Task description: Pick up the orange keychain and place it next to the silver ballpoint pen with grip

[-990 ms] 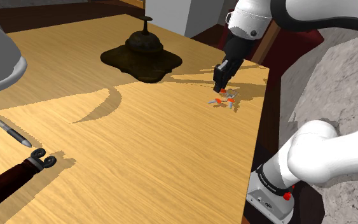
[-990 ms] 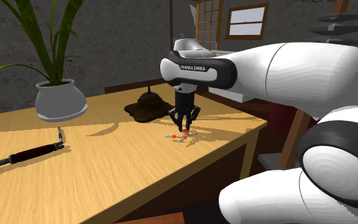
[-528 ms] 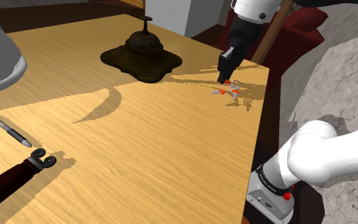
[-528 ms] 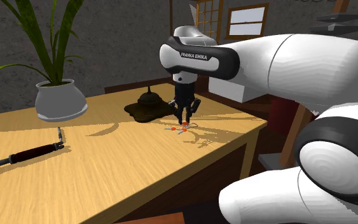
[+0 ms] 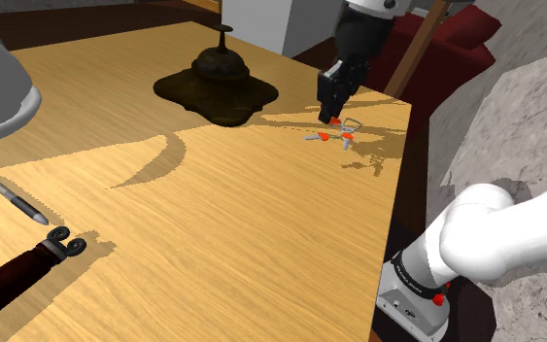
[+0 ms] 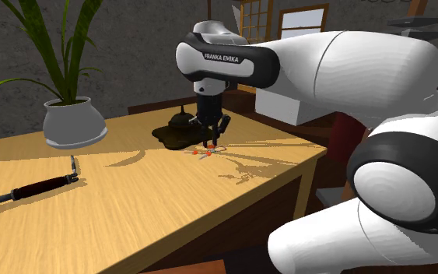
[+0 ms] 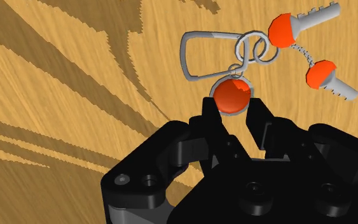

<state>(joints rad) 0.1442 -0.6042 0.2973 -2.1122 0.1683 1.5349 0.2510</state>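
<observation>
My black gripper (image 5: 332, 119) is shut on the orange keychain (image 5: 337, 134), which hangs a little above the wooden table near its far right corner in the shoulder view. In the wrist view the fingertips (image 7: 255, 113) clasp an orange round tag (image 7: 231, 95); a grey carabiner (image 7: 199, 54), rings and two orange-headed keys (image 7: 284, 28) dangle beyond it. The second exterior view shows the gripper (image 6: 209, 144) with the keychain (image 6: 204, 152) under it. The grey pen (image 5: 14, 199) lies far off at the shoulder view's left, also the pen (image 6: 73, 164).
A dark bell-shaped object on a dark mat (image 5: 218, 78) stands just left of the gripper in the shoulder view. A grey plant pot (image 6: 73, 121) and a dark-handled tool (image 5: 18, 267) sit near the pen. The table's edge (image 5: 397, 194) runs close by.
The gripper has risen off the table with the keychain and carried it toward the left in both exterior views, nearer the dark bell-shaped object. The fingers stayed shut.
</observation>
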